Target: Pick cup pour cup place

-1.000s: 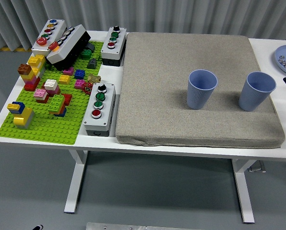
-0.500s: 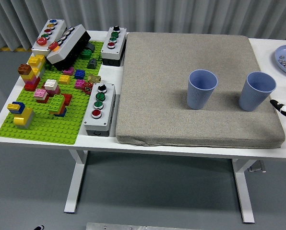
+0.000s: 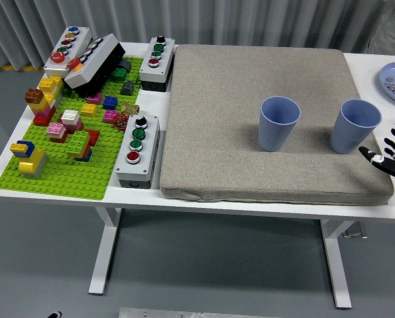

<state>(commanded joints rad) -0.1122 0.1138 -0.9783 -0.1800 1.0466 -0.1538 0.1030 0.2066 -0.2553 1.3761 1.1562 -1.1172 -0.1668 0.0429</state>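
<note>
Two blue ribbed cups stand upright on the grey pad (image 3: 250, 79): one cup (image 3: 278, 124) near the middle, the other cup (image 3: 354, 126) near the pad's right edge. My right hand (image 3: 391, 156) comes in at the right edge of the head view, fingers spread and holding nothing. It sits just right of and slightly nearer than the right cup, apart from it. What is inside the cups cannot be seen. The left arm is out of view.
A green baseplate (image 3: 65, 179) with several coloured bricks fills the left side. Four grey button boxes (image 3: 137, 150) stand around it. A blue plate (image 3: 391, 79) with small items sits at the far right. A person's light sleeve (image 3: 391, 26) shows at the top right corner.
My right hand has come further into view from the right edge, moving toward the right cup with its fingers spreading. The cups have not moved.
</note>
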